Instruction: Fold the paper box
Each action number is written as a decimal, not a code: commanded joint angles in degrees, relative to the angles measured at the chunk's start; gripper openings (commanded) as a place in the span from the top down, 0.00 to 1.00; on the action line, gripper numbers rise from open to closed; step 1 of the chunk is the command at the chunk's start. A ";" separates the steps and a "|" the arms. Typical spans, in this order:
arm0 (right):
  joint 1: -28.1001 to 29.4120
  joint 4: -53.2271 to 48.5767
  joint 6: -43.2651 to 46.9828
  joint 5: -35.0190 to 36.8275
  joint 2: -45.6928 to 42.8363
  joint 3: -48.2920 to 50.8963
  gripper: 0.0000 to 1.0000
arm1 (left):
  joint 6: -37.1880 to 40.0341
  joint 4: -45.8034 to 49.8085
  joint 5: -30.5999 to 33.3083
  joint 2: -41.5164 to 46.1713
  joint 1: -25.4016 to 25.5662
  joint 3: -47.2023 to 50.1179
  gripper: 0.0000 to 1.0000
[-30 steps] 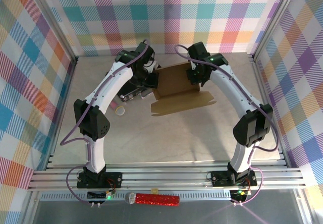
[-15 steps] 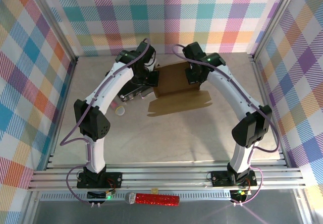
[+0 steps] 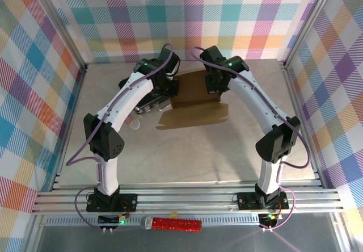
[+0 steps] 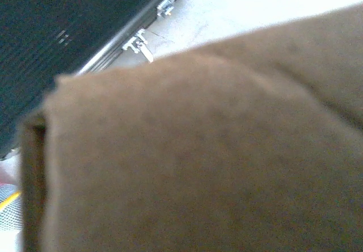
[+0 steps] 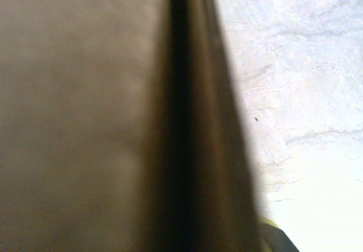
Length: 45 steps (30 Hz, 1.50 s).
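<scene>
Pinching the paper box (image 3: 195,93) from both ends, I have my left pincer (image 3: 165,86) pressed together on its left edge and my right pincer (image 3: 215,85) pressed together on its right edge, so the brown cardboard spans the gap between the two. A long flap (image 3: 193,117) of the same sheet hangs in the air on the near side of both pincers, toward my bases. From my left wrist, blurred cardboard (image 4: 198,161) sits right against the lens and hides my fingers. Beyond it, up and to the left, lies the black case (image 4: 57,36) with its metal latches (image 4: 142,41). From above, that case (image 3: 146,104) sits just beside my left pincer, on its outer near side, partly under the arm. From my right wrist, a cardboard panel (image 5: 79,116) runs edge-on down the middle, with a dark fold beside it and pale bare surface (image 5: 306,93) to the right. A small pale roll (image 3: 136,125) rests nearer my base than the case, apart from the box.
</scene>
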<state>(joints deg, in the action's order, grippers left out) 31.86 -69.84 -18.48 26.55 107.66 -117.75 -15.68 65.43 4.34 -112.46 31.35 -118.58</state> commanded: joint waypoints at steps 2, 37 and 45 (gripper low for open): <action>-0.30 -5.70 0.12 1.43 0.95 -4.24 1.00 | 0.89 3.97 12.80 0.42 -0.77 3.17 1.00; -0.39 -7.49 -1.91 -3.46 2.43 -4.85 1.00 | -0.02 -22.04 -9.60 16.79 -7.39 27.51 0.66; -0.39 -7.67 -2.67 -1.14 1.79 -4.68 1.00 | 1.83 -25.19 -10.86 21.41 -7.45 32.12 0.62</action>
<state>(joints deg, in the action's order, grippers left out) 32.18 -74.65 -20.18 21.43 110.96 -120.99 -15.29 41.56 -6.85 -94.04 25.28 -87.83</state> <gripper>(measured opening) 0.076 0.374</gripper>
